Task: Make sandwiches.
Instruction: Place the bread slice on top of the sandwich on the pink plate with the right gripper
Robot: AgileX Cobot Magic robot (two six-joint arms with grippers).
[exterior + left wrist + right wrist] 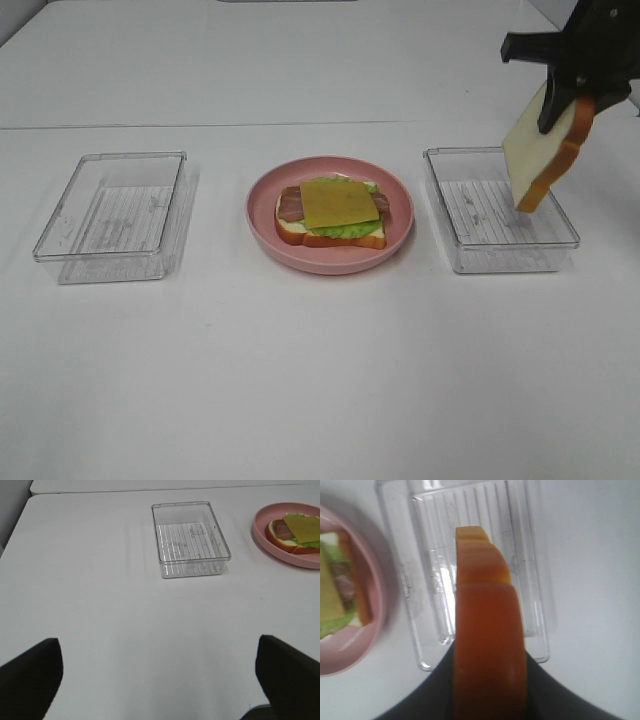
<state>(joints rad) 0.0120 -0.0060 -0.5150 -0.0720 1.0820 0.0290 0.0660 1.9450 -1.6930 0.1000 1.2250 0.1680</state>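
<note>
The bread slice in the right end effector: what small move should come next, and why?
Probably carry the bread slice sideways toward the pink plate. The right end effector holds it on edge above the right clear tray, while the open stack on the plate ends in yellow cheese with no top slice yet.

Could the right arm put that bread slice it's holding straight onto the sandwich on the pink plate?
Probably yes. The right gripper holds the bread slice in the air above the right tray, and nothing stands between it and the open-topped sandwich on the plate.
</note>
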